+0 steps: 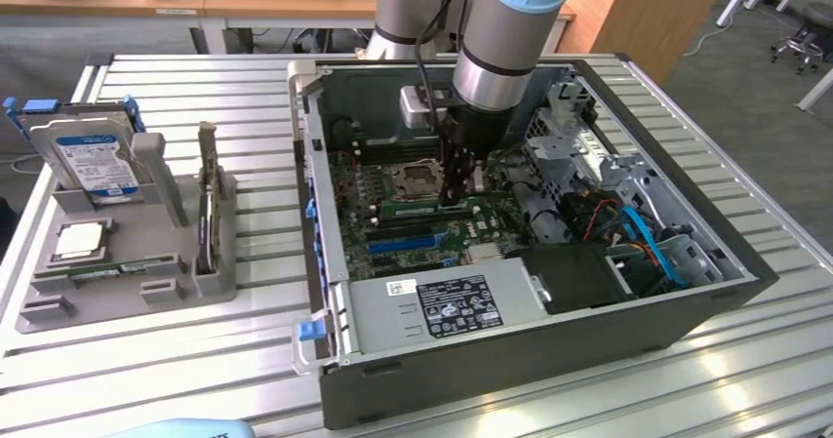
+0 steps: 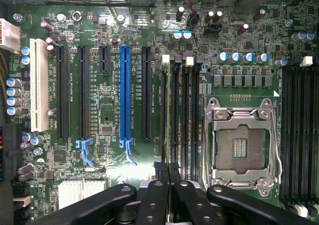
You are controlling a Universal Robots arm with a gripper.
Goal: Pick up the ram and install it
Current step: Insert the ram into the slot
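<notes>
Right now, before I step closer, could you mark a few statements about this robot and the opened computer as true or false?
1. The gripper hangs over the grey tray. False: it is inside the open computer case, above the motherboard.
2. The hard drive stands in the tray. True.
3. The processor socket holds a chip. False: it is empty.
4. The gripper is shut. True.

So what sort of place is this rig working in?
Probably a lab or workshop bench for computer assembly: an open desktop case on a slatted metal table, a parts fixture with a hard drive beside it, wooden desks behind.
</notes>
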